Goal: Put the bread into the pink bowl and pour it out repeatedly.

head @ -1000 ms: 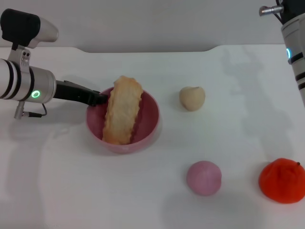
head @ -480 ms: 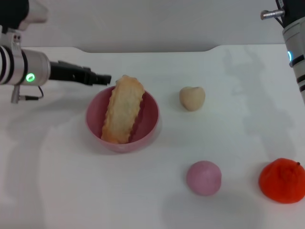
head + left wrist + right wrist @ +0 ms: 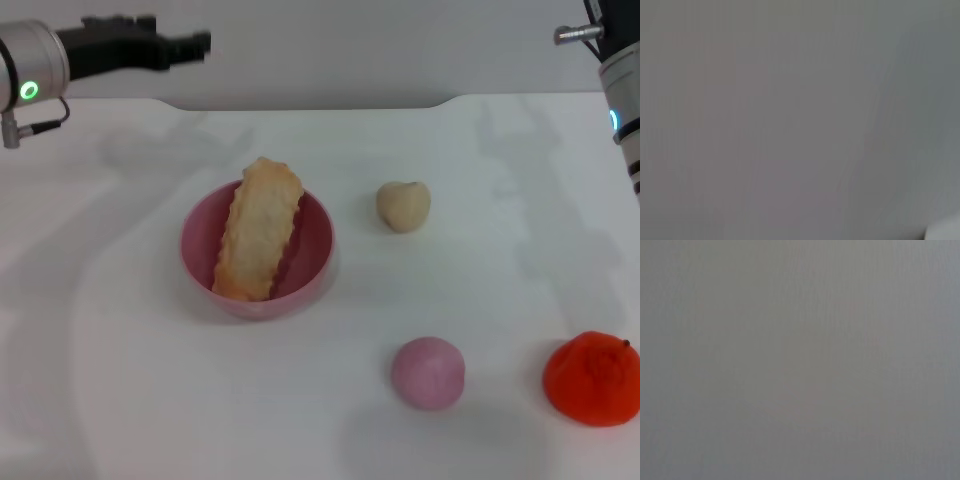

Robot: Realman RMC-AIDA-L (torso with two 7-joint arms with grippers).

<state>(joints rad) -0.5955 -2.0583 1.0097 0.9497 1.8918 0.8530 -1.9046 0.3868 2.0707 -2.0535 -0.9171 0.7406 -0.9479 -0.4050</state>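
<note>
Because the bread [image 3: 258,243] sticks out past the pink bowl [image 3: 313,262] at 12 o'clock, a tip could drop it early, while the left gripper [image 3: 196,43] hangs high, holding nothing, its gap unclear.

You had a plain white table [image 3: 520,180] in front of you, its far edge cut back in a shallow step with rounded corners. Behind it stood a bare grey wall [image 3: 380,50]. Soft, even light left faint shadows.
</note>
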